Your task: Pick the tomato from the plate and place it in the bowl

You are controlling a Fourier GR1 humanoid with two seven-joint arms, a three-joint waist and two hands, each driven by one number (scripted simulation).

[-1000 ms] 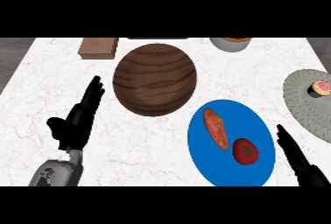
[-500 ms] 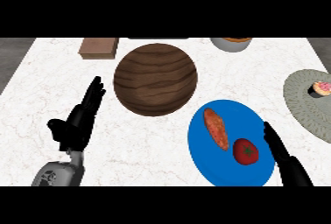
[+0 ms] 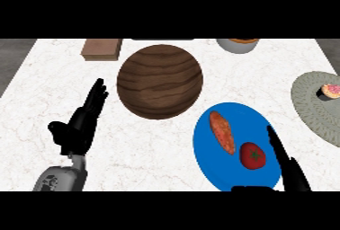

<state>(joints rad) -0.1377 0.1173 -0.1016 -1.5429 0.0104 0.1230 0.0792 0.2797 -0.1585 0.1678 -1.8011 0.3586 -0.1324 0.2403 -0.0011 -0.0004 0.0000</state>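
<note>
**Tomato on the blue plate, both hands empty**

Nearest us, our right hand [image 3: 287,164] lies over the blue plate's [image 3: 207,148] right edge, fingers straight, holding nothing, just right of the tomato [image 3: 253,155]. The tomato sits on the plate beside an orange-brown sweet potato [image 3: 221,131]. Left of the plate, our left hand [image 3: 81,123] is held open above the table [image 3: 40,85]. Beyond the plate stands the wooden bowl [image 3: 159,81], with nothing in it.

A brown rectangular block [image 3: 101,48] sits far left, a grey cup [image 3: 238,45] farther right, and a grey round plate [image 3: 317,105] carries a pink-topped pastry [image 3: 330,91].
</note>
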